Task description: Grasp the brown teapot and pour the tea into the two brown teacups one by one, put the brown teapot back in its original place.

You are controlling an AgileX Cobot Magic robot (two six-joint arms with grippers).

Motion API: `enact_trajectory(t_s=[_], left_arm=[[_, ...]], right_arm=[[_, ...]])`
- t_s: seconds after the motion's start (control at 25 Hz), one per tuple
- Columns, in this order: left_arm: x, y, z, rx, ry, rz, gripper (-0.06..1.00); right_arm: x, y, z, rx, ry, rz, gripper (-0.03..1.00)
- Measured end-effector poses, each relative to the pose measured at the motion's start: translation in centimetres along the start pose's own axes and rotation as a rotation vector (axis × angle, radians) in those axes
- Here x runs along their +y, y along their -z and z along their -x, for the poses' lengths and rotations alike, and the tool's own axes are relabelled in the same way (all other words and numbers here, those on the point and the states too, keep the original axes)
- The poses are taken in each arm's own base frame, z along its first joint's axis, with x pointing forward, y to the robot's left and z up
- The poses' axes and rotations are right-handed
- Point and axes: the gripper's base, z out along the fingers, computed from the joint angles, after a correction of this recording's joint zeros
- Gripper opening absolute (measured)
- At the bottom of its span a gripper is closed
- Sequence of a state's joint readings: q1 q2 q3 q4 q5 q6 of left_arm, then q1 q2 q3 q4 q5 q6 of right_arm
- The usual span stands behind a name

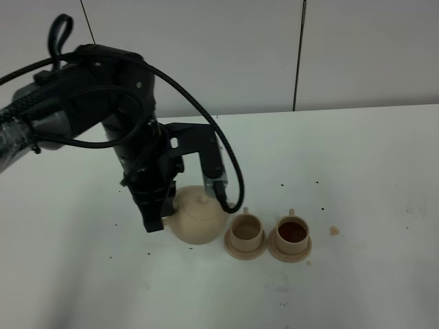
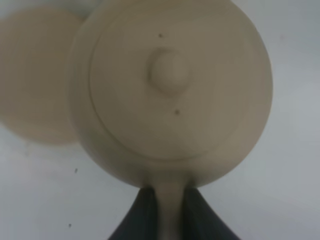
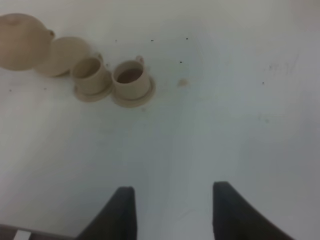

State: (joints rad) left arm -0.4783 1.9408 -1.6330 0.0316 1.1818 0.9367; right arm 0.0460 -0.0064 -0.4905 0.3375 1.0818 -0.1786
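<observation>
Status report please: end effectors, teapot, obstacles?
Left end effector shut on brown teapot handle. Right end effector open, apart. Right teacup filled, left teacup looks empty. No obstacle seen.

Looking straight down on teapot (image 2: 170,95), filling most of view. Lid on, round knob (image 2: 169,70) at centre, two tiny dark specks on lid. Handle (image 2: 169,210) pinched between dark fingers (image 2: 140,220) of left gripper (image 2: 169,196). Blurred saucer (image 2: 35,75) beside teapot, partly hidden behind it. White table (image 2: 280,190) underneath, few dark specks.

White table (image 1: 384,274), pale panelled wall (image 1: 363,55)
</observation>
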Motion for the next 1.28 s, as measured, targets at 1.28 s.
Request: enact_trajectory(t_s=[1.28], left_arm=[[4.2, -2.7, -1.5, -0.159, -0.071, 0.117, 0.17]], right_arm=[[0.0, 0.0, 0.0, 0.0, -0.004, 0.0, 0.35]])
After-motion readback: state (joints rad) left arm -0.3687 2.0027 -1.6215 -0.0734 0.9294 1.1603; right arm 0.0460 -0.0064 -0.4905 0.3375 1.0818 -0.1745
